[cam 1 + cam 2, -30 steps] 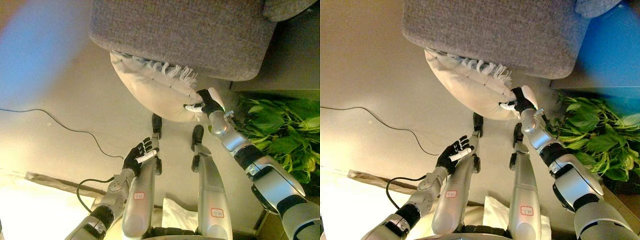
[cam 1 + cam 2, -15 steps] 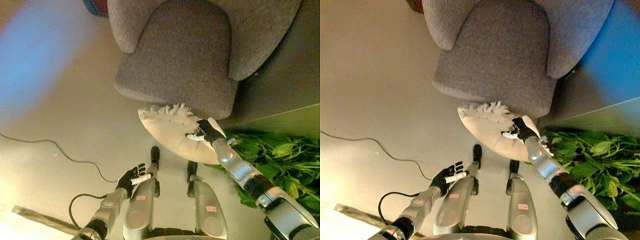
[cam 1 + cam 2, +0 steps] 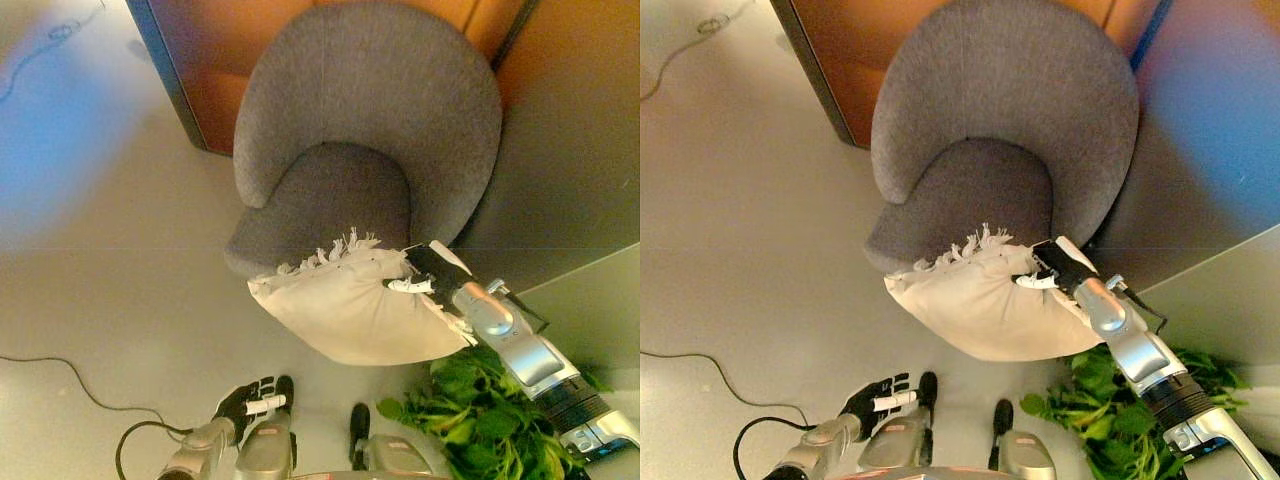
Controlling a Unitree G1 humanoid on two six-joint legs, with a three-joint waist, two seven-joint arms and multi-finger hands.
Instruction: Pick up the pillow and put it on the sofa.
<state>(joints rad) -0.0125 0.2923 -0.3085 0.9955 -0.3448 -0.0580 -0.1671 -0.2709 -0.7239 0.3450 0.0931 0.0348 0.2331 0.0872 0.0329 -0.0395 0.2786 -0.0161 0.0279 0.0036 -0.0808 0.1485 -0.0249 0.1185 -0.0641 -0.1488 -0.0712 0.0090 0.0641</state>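
We see the pillow as a plump, cream-coloured cushion with a white fringe of tassels along its upper edge, where it meets the front lip of the seat. It hangs in the air, tilted, its far edge overlapping the front of the grey sofa, a rounded one-seat piece with a curved back, while the rest of it juts out over the floor. Our right hand is clamped on the pillow's right corner, dark fingers curled over the fabric with a white fingertip pressed into it. Our left hand shows low in the view, away from the pillow, with its fingers relaxed and spread and nothing in them. A green plant sits at the lower right, below the right arm, and an orange-brown panel stands behind the sofa. Compared with half a second ago, the whole view has swung upward, so that the sofa's full back now shows and the plant has slid toward the bottom. The pillow has risen from below the seat's front edge to level with it, and the right hand keeps the same grip. The left hand stays open.
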